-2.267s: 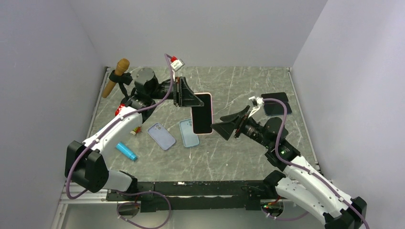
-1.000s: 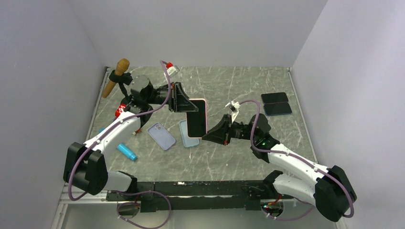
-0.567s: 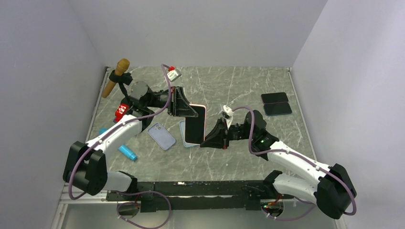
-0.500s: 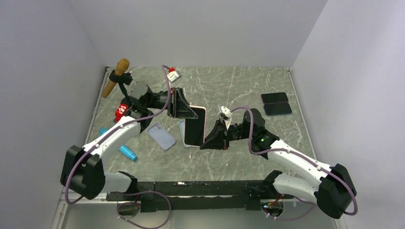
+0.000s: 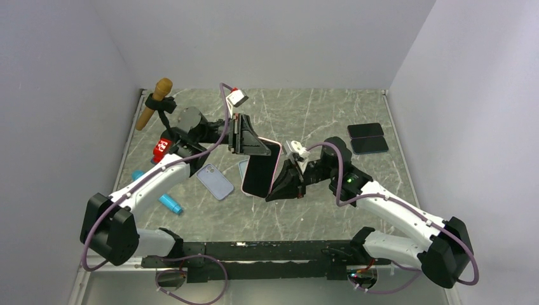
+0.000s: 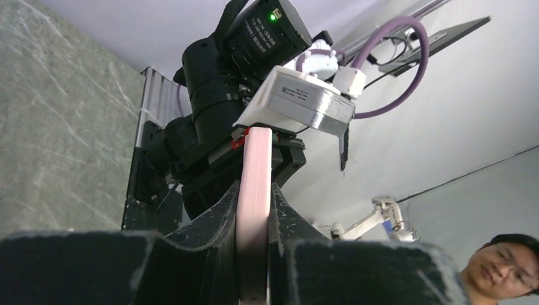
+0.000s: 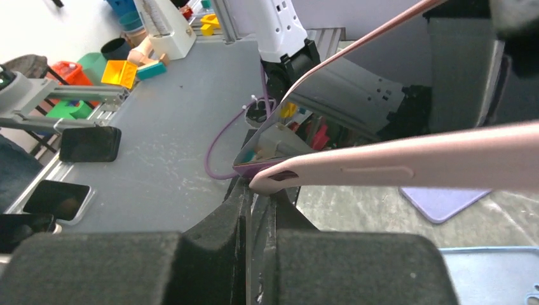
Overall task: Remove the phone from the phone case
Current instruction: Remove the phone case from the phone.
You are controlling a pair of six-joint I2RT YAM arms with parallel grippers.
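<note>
The phone (image 5: 260, 175), dark screen up, sits in a pink phone case (image 5: 278, 147) held tilted above the table's middle. My left gripper (image 5: 257, 147) is shut on the top end; in the left wrist view the pink case (image 6: 257, 165) runs edge-on between the left gripper's (image 6: 254, 210) fingers. My right gripper (image 5: 274, 190) is shut, its tips against the lower corner. In the right wrist view the phone's glossy screen (image 7: 279, 136) angles up away from the pink case (image 7: 413, 162), just above the right gripper (image 7: 259, 190). Whether its fingers pinch the case lip is unclear.
On the table lie a lilac case (image 5: 215, 181) and a light blue case (image 5: 245, 166), partly under the held phone. Two dark phones (image 5: 367, 138) lie at the right rear. A blue tube (image 5: 168, 201), a red item (image 5: 160, 147) and a wooden-handled tool (image 5: 156, 101) are at the left.
Both arms carried the cased phone toward the front. It now tilts more, lower end swung left. The right gripper closed at its lower corner.
</note>
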